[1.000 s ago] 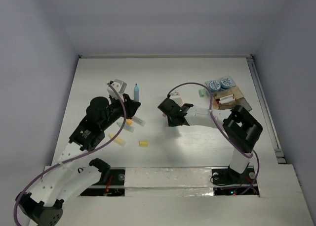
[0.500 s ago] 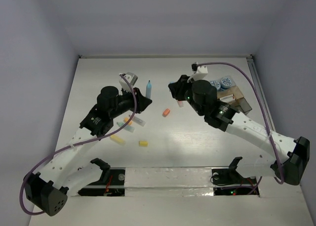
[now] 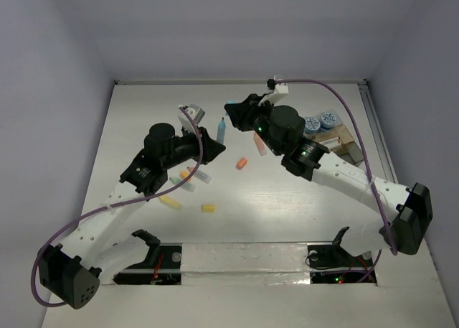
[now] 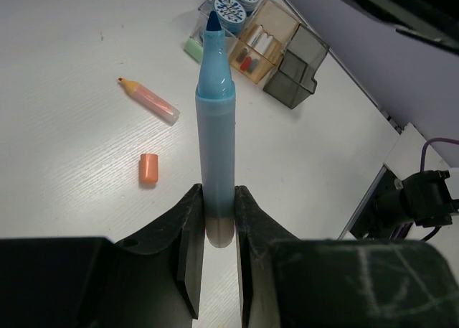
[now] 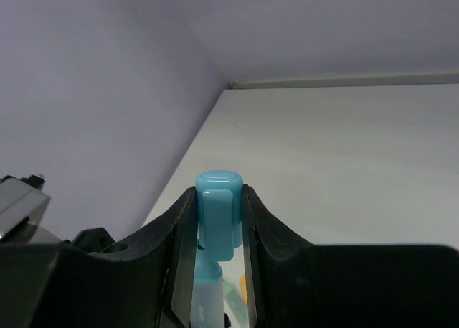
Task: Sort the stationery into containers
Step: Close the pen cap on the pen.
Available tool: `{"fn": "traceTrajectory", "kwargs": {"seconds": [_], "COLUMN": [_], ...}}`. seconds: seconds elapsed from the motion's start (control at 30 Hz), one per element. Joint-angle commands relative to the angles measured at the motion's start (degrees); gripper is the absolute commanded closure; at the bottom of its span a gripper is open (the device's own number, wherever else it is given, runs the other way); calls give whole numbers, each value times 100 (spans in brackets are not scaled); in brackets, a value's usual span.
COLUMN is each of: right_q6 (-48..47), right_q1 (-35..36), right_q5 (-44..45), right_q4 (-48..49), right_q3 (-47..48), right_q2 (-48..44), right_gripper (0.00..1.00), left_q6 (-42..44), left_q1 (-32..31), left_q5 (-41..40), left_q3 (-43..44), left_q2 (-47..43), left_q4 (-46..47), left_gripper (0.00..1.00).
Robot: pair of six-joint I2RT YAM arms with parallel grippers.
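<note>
My left gripper [image 4: 219,199] is shut on the butt end of an uncapped blue marker [image 4: 215,127], whose tip points toward the containers [image 4: 276,52]. In the top view this marker [image 3: 221,130] stands out from the left gripper [image 3: 211,147] at mid-table. My right gripper [image 5: 219,191] is shut on a light blue cap [image 5: 219,213], and part of the marker shows just under it. From above, the right gripper [image 3: 231,111] hangs just beyond the marker's tip. The clear divided tray [image 3: 338,138] lies at the right with two patterned rolls [image 3: 319,121].
An orange cap [image 3: 242,163] and an orange-tipped clear marker [image 3: 259,145] lie between the arms. Yellow pieces [image 3: 208,208] and other sticks [image 3: 188,181] lie under the left arm. A green cap [image 4: 193,49] sits beside the tray.
The right arm has unfolded and swung its gripper with the cap from mid-table to the far side, near the marker's tip. The left gripper has carried the marker to the right.
</note>
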Motion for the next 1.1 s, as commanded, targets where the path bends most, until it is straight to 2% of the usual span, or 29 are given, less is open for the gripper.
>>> {"fn": "traceTrajectory", "kwargs": {"seconds": [0.0, 0.3, 1.07], "right_q6": [-21, -57, 31], "right_q1": [-31, -31, 136], "right_q5": [-120, -261, -340], "right_q4": [631, 367, 59], "right_q3": [412, 684, 403], "right_q2": [58, 313, 252], "right_gripper": [91, 90, 91], "left_q6": [89, 89, 133], "left_q1": [-26, -26, -26], "left_q5": [179, 161, -234], "left_q3": [5, 31, 49], "left_q2": [-59, -42, -147], "left_q4": [303, 303, 241], "left_gripper": [100, 100, 100]}}
